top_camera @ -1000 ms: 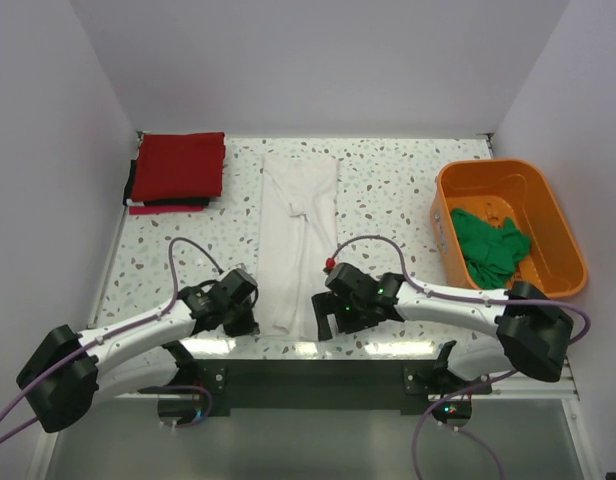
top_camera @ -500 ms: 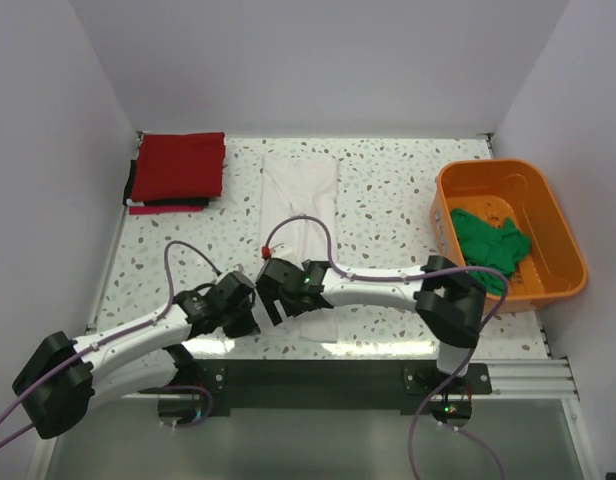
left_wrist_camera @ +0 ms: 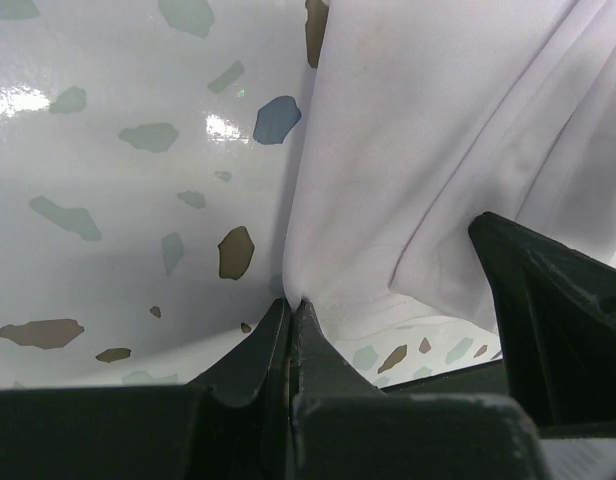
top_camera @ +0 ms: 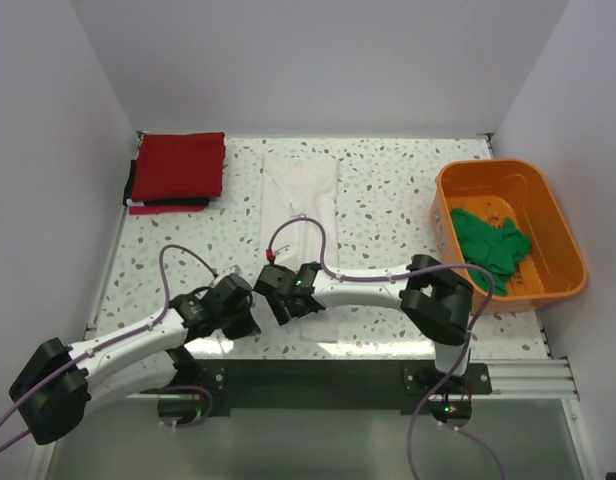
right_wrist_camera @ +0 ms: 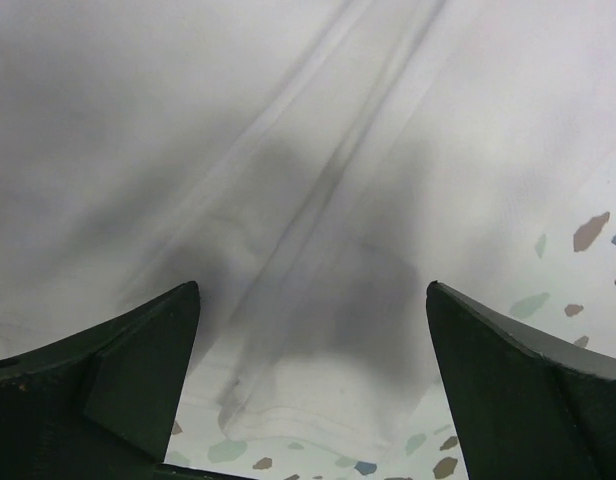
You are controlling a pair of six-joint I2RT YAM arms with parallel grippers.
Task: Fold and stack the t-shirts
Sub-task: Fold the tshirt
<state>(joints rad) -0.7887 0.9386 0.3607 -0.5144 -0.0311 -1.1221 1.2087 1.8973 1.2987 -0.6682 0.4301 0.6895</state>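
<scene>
The white t-shirt [top_camera: 300,195] lies as a long narrow strip down the middle of the table. My left gripper [top_camera: 250,320] is shut on its near left edge; the left wrist view shows the jaws [left_wrist_camera: 291,305] pinching a fold of the white cloth [left_wrist_camera: 438,150]. My right gripper [top_camera: 280,300] is open and empty just above the shirt's near end, with white cloth [right_wrist_camera: 288,150] between its spread fingers [right_wrist_camera: 313,300]. The red t-shirt [top_camera: 178,165] lies folded on the thin dark one [top_camera: 168,203] at the back left. The green t-shirt [top_camera: 493,245] is crumpled in the tub.
The orange plastic tub [top_camera: 553,215] stands at the right edge. The table's front edge [top_camera: 318,350] is just on the near side of both grippers. Speckled tabletop [top_camera: 388,200] shows between the white shirt and the tub. White walls close in the left, back and right.
My right arm has swung left from the shirt's right side to over its near end, close beside my left gripper. My left gripper has barely moved.
</scene>
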